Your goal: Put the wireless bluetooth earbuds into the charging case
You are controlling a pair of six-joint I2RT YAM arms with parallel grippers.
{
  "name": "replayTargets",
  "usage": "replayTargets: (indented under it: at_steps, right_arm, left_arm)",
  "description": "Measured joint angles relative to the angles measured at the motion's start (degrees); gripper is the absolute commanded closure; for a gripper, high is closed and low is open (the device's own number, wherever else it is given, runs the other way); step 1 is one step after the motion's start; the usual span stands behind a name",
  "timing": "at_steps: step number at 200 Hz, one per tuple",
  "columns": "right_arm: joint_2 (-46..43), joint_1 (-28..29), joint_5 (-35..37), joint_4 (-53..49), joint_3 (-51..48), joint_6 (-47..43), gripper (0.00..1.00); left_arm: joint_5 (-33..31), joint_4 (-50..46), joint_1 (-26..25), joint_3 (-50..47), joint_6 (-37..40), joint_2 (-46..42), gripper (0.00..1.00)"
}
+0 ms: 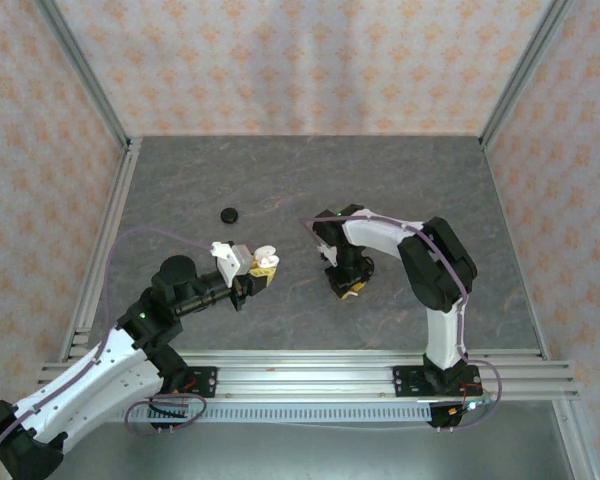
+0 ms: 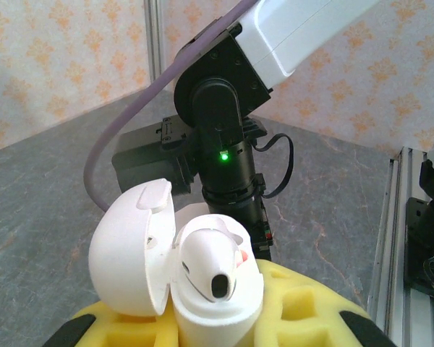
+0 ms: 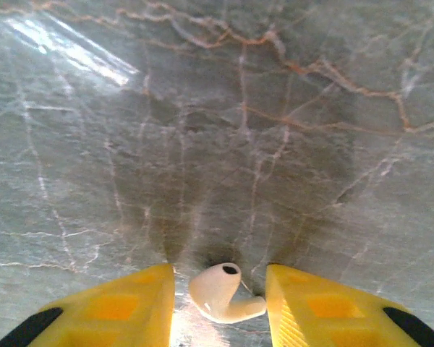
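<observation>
Earbud (image 3: 218, 293), tiny white plastic: light, slick; well apart from open white plastic charging case (image 2: 130, 253) clamped in left gripper (image 1: 260, 270); straddled, seemingly untouched, by part-open right gripper (image 3: 219, 271); pinch across bulb.

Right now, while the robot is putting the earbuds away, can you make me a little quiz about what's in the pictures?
1. True or false: the lid of the charging case is shut.
2. What lies between the yellow fingers of the right gripper? A) an earbud B) a screw C) a battery
3. Fill in: the case is held by the ____ gripper.

Key:
1. False, the lid stands open.
2. A. The fingers stand on either side of the earbud, not closed on it.
3. The left gripper.
</observation>
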Motion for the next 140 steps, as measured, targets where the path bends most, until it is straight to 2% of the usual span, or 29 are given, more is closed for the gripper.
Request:
replayTargets:
  at_steps: [27, 61, 140]
  right_arm:
    - [0.0, 0.1, 0.8, 0.0, 0.0, 0.3, 0.66]
    - [0.0, 0.3, 1.5, -0.1, -0.2, 2.0, 0.79]
    - [-1.5, 0.3, 1.5, 0.6, -1.0, 6.3, 0.87]
  left_arm:
    - [0.0, -0.5, 0.0, 0.0, 0.0, 0.0, 1.00]
    - [-0.2, -1.4, 0.0, 0.0, 0.0, 0.0, 1.00]
    - [-0.3, -1.6, 0.0, 0.0, 0.0, -0.2, 1.00]
